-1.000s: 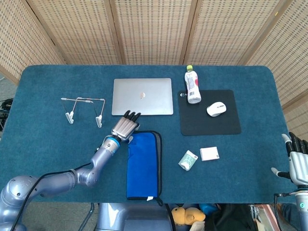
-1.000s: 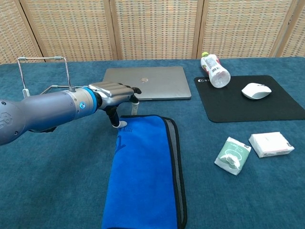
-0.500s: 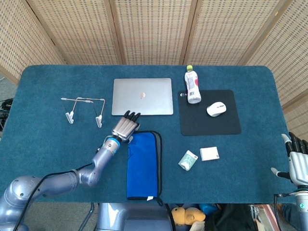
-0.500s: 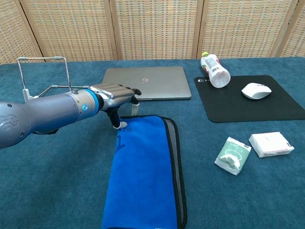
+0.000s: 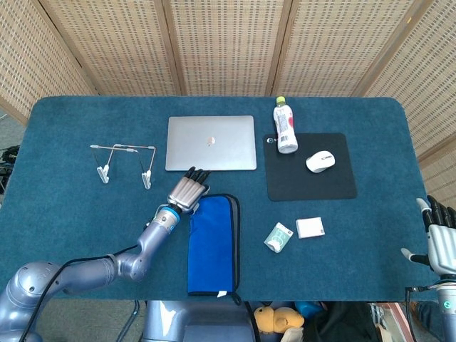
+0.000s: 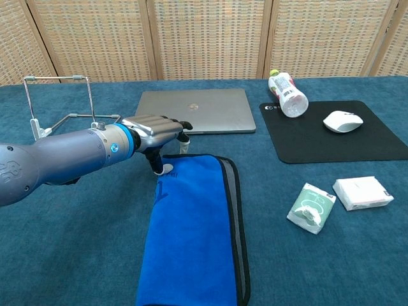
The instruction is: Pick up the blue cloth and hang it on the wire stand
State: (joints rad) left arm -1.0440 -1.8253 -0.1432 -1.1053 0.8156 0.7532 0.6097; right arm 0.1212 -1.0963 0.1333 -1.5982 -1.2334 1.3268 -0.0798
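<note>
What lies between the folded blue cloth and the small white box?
In the head view, a pale green packet lies between the folded blue cloth and the small white box; the chest view agrees.

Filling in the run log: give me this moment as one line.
stage: reaching | left hand: over cloth's far corner, nothing held | blue cloth: flat on table | wire stand: bare | right hand: idle at table edge
</note>
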